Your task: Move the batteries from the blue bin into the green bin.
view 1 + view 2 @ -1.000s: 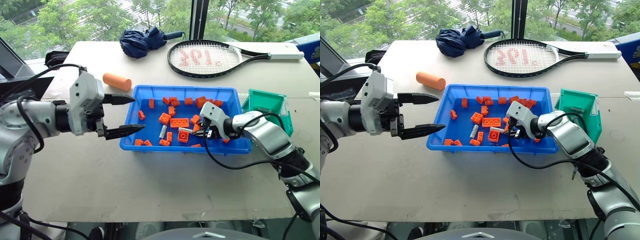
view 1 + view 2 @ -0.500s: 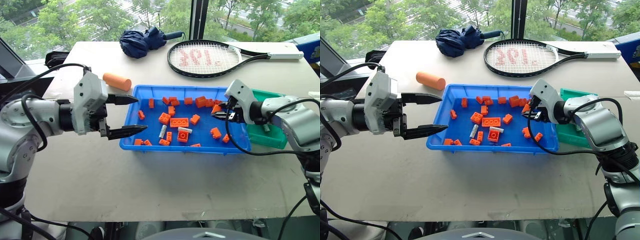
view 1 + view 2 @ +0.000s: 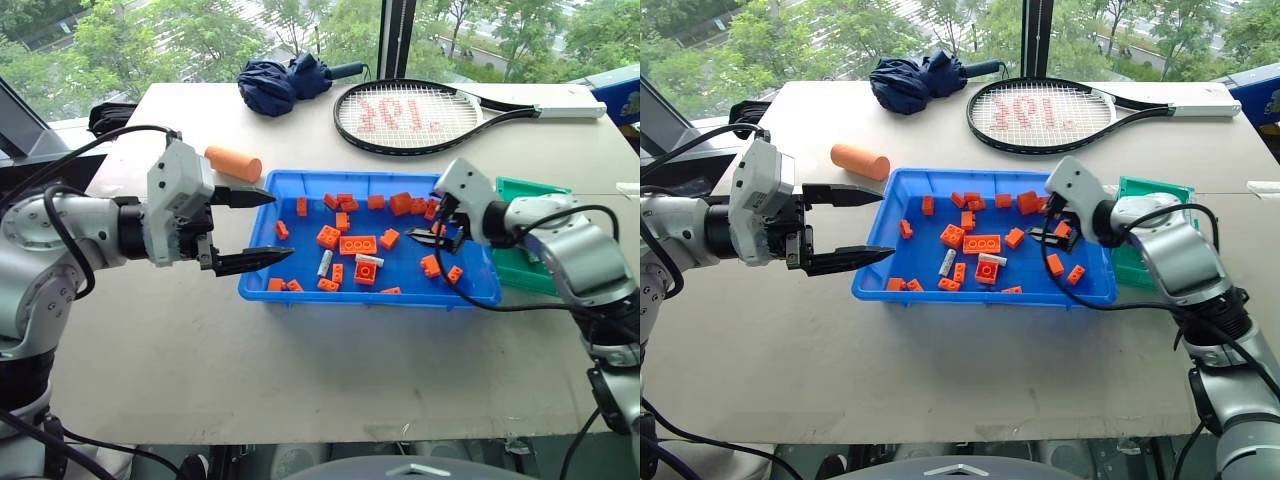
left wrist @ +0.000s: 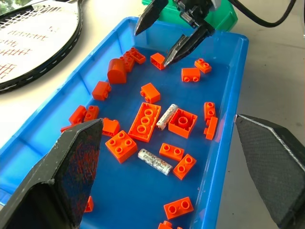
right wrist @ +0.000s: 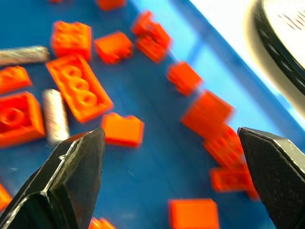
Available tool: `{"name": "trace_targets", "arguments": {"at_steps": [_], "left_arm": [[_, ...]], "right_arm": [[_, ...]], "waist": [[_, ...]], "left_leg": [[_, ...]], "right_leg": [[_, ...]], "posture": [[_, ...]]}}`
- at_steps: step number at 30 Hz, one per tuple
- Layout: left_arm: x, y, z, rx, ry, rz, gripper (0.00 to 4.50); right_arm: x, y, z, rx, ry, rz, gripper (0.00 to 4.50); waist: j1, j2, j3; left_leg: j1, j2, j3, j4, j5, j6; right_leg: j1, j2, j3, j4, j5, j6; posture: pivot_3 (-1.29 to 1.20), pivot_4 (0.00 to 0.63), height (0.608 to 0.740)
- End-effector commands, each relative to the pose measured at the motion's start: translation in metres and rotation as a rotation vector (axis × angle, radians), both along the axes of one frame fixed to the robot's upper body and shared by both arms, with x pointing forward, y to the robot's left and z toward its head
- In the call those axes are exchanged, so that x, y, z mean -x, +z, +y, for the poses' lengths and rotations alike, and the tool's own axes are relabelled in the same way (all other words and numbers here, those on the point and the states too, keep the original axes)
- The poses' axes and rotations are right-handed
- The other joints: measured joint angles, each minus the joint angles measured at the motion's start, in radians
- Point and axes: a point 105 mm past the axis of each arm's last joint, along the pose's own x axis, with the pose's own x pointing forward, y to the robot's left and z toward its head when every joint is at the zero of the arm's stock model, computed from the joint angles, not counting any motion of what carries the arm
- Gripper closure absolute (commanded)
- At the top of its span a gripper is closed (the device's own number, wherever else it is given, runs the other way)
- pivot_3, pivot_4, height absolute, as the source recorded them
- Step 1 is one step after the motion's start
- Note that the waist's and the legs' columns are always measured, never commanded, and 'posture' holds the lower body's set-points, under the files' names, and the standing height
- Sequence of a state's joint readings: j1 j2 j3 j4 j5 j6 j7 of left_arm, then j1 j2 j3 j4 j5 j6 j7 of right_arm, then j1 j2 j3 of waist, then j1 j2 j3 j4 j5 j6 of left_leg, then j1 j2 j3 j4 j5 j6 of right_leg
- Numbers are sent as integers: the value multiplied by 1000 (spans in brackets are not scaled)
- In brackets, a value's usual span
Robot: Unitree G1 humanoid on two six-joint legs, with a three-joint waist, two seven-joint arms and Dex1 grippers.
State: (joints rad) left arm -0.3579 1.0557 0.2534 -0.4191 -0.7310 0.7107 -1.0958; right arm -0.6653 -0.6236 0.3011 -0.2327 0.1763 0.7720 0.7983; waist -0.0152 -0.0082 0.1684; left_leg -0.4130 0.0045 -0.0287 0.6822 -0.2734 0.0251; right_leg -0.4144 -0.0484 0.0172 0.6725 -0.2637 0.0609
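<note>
Above the blue bin [image 3: 262,262], right hand [image 3: 447,224] gapes.

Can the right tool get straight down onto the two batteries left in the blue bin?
Probably yes. The right tool hangs open above the blue bin; the batteries lie uncovered among bricks.

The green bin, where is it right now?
In the left eye view, the green bin sits on the robot's right, against the blue bin's end, partly behind the right gripper.
</note>
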Motion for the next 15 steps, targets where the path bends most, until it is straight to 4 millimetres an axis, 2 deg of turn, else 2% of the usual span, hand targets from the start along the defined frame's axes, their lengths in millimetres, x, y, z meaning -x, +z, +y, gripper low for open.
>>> {"name": "trace_targets", "arguments": {"at_steps": [1, 12, 15], "left_arm": [[3, 10, 3, -15, 8, -52, 0], [4, 7, 4, -24, 20, -49, 0], [4, 7, 5, -22, 22, -48, 0]], "right_arm": [[20, -18, 20, 93, 185, -37, 23], [16, -37, 36, 164, 266, -36, 23], [14, -37, 41, 156, 276, -26, 791]], "waist": [[5, 0, 0], [0, 0, 0], [0, 0, 0]], "left_leg": [[0, 0, 0, 0, 0, 0], [0, 0, 0, 2, 0, -1], [0, 0, 0, 2, 1, -2]], "right_leg": [[0, 0, -1, 0, 0, 0], [0, 0, 0, 1, 0, 0], [0, 0, -1, 1, 0, 0]], "posture": [[0, 150, 740], [0, 150, 740], [0, 150, 740]]}}
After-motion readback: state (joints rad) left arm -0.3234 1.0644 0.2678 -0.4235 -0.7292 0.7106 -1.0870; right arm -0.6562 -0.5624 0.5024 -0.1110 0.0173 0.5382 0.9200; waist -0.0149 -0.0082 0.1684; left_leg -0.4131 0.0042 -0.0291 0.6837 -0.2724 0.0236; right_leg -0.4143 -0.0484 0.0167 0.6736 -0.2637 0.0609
